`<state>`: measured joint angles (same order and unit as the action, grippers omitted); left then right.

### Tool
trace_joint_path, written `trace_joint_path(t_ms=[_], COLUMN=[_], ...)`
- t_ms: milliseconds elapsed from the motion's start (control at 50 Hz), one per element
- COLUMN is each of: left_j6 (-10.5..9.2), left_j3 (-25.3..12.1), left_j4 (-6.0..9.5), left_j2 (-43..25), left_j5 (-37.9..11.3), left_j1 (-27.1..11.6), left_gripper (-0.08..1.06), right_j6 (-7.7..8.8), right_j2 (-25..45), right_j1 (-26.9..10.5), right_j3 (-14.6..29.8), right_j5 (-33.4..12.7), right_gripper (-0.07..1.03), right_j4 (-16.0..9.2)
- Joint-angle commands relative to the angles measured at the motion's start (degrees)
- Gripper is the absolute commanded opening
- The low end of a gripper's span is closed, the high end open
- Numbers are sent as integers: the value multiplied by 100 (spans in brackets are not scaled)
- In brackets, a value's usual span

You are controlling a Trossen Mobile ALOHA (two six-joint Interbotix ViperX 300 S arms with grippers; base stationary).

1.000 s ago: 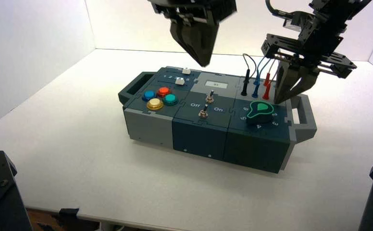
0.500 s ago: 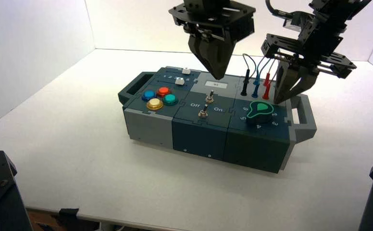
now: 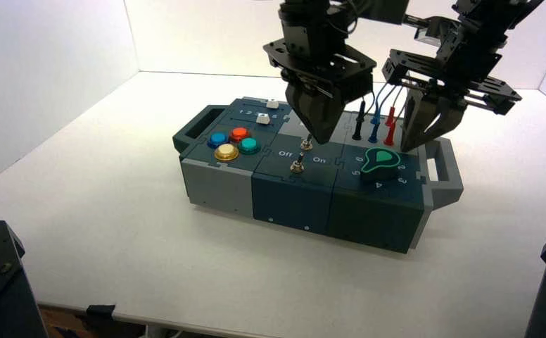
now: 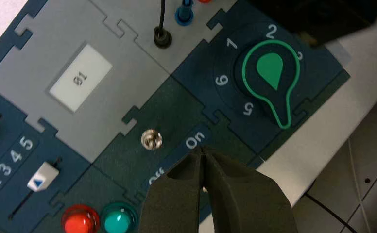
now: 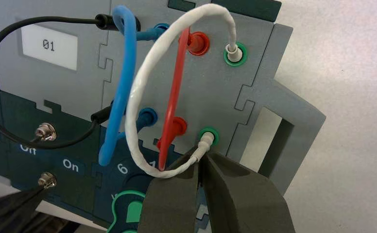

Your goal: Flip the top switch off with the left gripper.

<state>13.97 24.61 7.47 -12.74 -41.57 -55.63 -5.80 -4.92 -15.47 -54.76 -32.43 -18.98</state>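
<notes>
High view: the left gripper (image 3: 319, 142) hangs above the box, seen close beside the top switch (image 3: 307, 144), on the front-edge side of the white "01" label (image 4: 80, 77). Its two fingers are brought together at the tips and have nothing between them, so it looks set up to push rather than pinch. The top switch, a small silver toggle, stands beside the grey panel bearing that label, between the label and its twin toggle (image 3: 297, 165), which sits farther toward the front edge.

I'd expect the lever to feel light but springy, with a firm snap midway; smooth metal could let a fingertip slide off. Best to bear on the upper end of the lever, from the On side toward Off, rather than on its threaded collar (a low push would have little leverage). The lever is slim, so too much downward force might strain it; the twin is near enough to be knocked by a wide sweep.

Beyond the label, toward the robot's right, the right gripper (image 5: 199, 151) waits with its tips together by a white wire (image 5: 137, 102) (whether it grips the wire, I can't tell).
</notes>
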Motion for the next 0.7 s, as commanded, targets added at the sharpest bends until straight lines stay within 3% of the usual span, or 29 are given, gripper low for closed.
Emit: trace_joint_path(t_ms=[20, 340, 700], left_j6=[35, 35, 35], left_j3=[-237, -378, -396], left_j4=[-18, -158, -193], left_j2=[-26, -264, -299], left_j5=[35, 35, 35], left_j1=[-18, 26, 272], left_gripper=[-3, -3, -3], right_j6=[-35, -35, -35], right_j2=[220, 220, 220], right_j1=[35, 35, 35], right_j3=[53, 53, 62], right_j5=[167, 176, 185], right_gripper=[-2, -2, -2], right_j4=[18, 18, 9])
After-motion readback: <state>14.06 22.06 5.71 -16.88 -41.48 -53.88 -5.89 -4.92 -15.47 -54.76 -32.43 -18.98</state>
